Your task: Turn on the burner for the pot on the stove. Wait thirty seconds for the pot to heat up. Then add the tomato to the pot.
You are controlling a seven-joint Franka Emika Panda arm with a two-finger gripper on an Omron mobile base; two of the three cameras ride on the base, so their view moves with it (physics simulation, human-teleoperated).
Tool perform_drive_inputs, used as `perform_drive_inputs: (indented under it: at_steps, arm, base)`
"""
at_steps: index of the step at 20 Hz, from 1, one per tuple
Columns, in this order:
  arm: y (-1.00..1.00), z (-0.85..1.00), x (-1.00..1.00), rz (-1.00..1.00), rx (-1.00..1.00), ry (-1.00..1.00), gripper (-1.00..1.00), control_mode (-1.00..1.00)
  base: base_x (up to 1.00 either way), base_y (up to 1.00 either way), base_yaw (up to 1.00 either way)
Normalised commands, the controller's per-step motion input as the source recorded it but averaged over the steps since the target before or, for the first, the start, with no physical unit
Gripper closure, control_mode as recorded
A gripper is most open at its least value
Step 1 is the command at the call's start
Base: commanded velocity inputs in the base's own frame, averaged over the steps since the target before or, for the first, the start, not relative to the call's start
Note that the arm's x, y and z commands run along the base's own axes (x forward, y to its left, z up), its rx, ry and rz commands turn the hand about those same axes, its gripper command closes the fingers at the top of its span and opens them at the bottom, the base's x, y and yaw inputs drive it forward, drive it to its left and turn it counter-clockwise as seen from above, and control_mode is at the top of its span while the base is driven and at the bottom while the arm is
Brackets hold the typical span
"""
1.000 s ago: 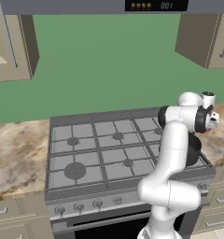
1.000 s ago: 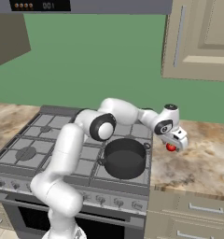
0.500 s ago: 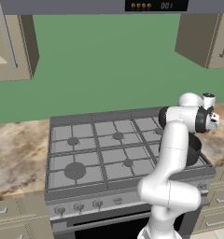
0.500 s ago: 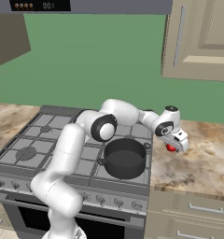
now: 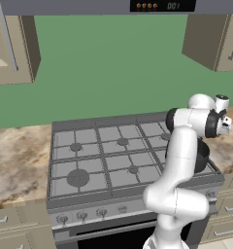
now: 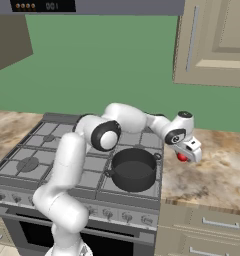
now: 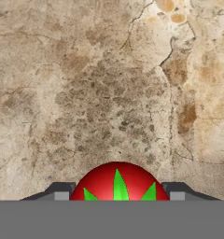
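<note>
The tomato [image 7: 117,182], bright red with a green stem top, sits between my two dark fingertips [image 7: 61,192] in the hand view, with marbled countertop behind it. In the right base view it [image 6: 182,158] hangs under my gripper [image 6: 185,155], just right of the stove [image 6: 37,155] and over the counter. My gripper is shut on the tomato. The dark round pot [image 6: 133,169] stands on the stove's front right burner, left of and below my hand. In the left base view the pot [image 5: 204,156] is mostly hidden behind my arm.
The stove's grates [image 5: 104,155] spread left of the pot, with a row of small knobs [image 6: 107,212] along the front. Marbled counter [image 6: 217,175] runs to the right of the stove. Wall cabinets [image 6: 217,40] hang above, and a hood panel [image 5: 159,6] sits over the range.
The hand with the tomato has barely shifted over the counter. Pot and stove stay as they were.
</note>
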Motion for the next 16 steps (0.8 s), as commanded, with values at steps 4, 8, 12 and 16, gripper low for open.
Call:
perform_drive_inputs:
  at_steps: [4, 8, 12, 16]
  arm:
    - [0.05, 0.30, -0.66, 0.00, -0.02, -0.12, 1.00, -1.00]
    - [0.00, 0.33, -0.83, 0.00, -0.05, -0.11, 1.00, -1.00]
    - [0.00, 0.54, -0.88, 0.00, -0.07, -0.12, 1.00, -1.00]
    - [0.00, 0.84, -0.79, -0.01, -0.08, -0.12, 1.00, -1.00]
  base:
    - [0.00, 0.00, 0.00]
    - [0.00, 0.00, 0.00]
    - [0.00, 0.00, 0.00]
    - [0.00, 0.00, 0.00]
